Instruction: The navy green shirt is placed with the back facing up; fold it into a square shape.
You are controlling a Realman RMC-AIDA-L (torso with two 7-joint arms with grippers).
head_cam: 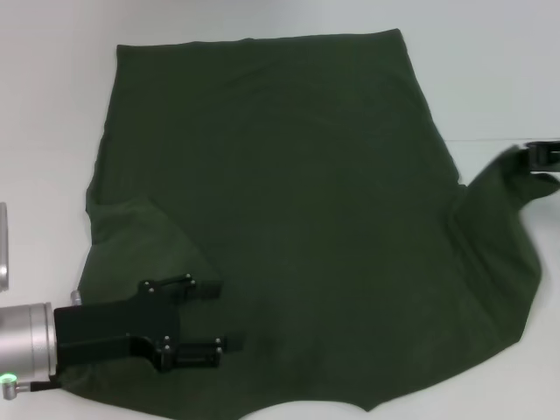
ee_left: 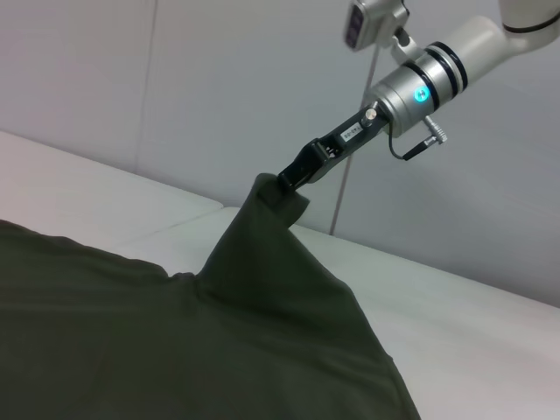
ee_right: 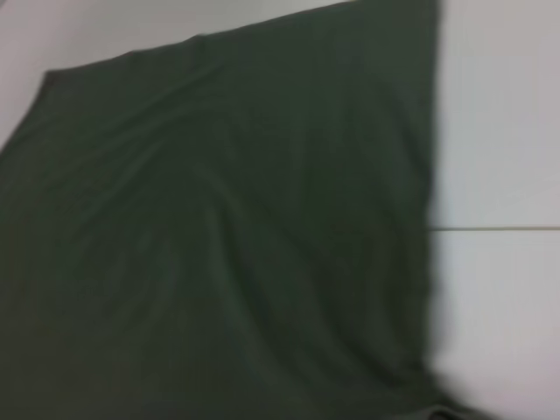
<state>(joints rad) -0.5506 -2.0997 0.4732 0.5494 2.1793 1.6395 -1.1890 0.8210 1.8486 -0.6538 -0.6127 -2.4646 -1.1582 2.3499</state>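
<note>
Head view gives you the navy green shirt [head_cam: 289, 201] spread across the white table [head_cam: 490, 70], plain side up, no lettering showing. Its far edge lies flat and fairly straight; the near edge runs along the bottom of the picture on your side.

Your left gripper [head_cam: 208, 317] sits low over the near left part of the shirt, by the left sleeve. Its two black fingers [head_cam: 199, 350] are spread apart with dark cloth showing between them — you can't tell from this view whether they touch the fabric or hang just above it. Nothing is pinched there.

Your right gripper [head_cam: 544, 156] is out at the right edge of the table, raised, and only partly in frame. The left wrist view shows it best: the right gripper [ee_left: 293, 178] has its tips pressed together on a bunch of the shirt [ee_left: 175, 332] at the right sleeve, and the cloth rises to it in a taut peak — lifted clear of the table [ee_left: 472, 306] while the rest of the garment lies flat.

Right wrist view shows you only the shirt [ee_right: 219, 227] creased with soft folds, with bare table [ee_right: 499, 131] beside its straight edge.
</note>
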